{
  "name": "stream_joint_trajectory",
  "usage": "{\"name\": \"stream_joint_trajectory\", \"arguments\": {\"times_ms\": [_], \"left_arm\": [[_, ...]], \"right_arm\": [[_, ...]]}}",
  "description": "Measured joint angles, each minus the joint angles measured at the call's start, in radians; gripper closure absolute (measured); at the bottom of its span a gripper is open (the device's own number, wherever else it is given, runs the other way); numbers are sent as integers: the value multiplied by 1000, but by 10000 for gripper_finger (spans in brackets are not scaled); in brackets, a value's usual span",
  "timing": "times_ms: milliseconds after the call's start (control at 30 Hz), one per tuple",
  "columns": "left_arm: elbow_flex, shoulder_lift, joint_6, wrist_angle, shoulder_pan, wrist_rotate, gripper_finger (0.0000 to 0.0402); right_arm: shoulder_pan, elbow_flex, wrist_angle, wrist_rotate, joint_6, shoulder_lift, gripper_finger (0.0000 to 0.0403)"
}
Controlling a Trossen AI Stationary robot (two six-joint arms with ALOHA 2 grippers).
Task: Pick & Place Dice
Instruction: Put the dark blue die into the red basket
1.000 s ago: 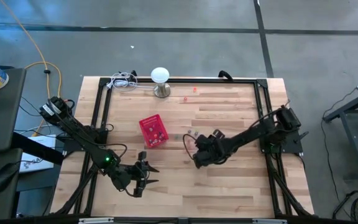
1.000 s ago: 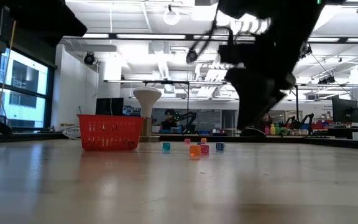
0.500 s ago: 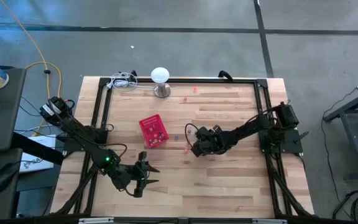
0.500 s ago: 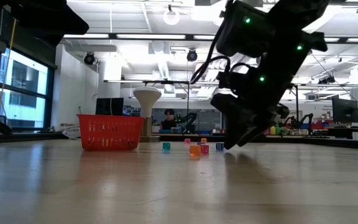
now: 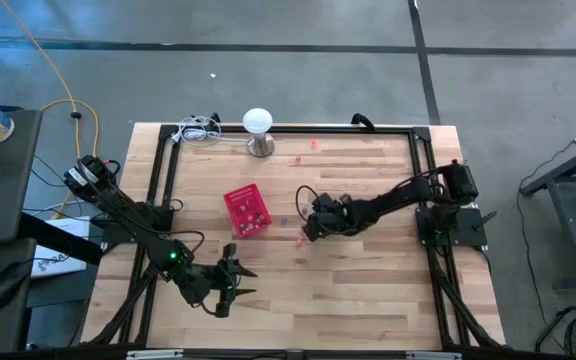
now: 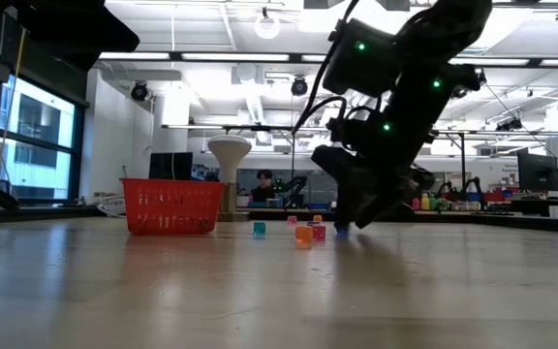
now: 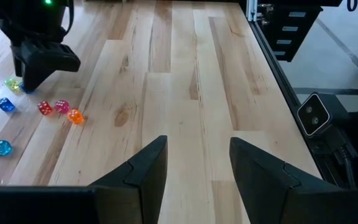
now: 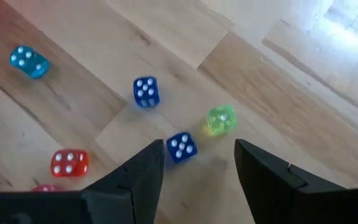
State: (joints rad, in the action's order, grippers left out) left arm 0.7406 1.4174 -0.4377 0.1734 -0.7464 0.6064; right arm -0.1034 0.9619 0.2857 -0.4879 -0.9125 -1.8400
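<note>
Several tiny dice lie loose on the wooden table right of the red mesh basket (image 5: 247,210): a blue die (image 8: 181,147), a second blue one (image 8: 146,91), a green die (image 8: 220,119), a light blue die (image 8: 28,62) and a red die (image 8: 69,163). My right gripper (image 8: 197,149) hangs open, slanting down just above them. The nearer blue die shows between its fingertips and the green one just beyond them; I see no touch. The low view shows this gripper (image 6: 352,221) close over the table. My left gripper (image 5: 228,288) waits open near the front left, with bare wood between its fingers.
A white mushroom-shaped stand (image 5: 257,126) with a cable sits at the far edge. Two more small dice (image 5: 305,150) lie near it. Black frame rails (image 5: 420,170) run along the table's sides. Bare wood stretches across the near half of the table (image 5: 348,300).
My right gripper has swung toward the table's far edge and a little left, sinking toward the dice beside the basket and rolling somewhat. It stays open. The dice and the basket have kept their places.
</note>
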Motion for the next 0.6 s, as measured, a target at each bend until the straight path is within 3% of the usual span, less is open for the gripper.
{"name": "stream_joint_trajectory", "arguments": {"times_ms": [600], "left_arm": [[0,0,4,0,0,0,236]], "right_arm": [[26,0,-54,72,20,0,215]]}}
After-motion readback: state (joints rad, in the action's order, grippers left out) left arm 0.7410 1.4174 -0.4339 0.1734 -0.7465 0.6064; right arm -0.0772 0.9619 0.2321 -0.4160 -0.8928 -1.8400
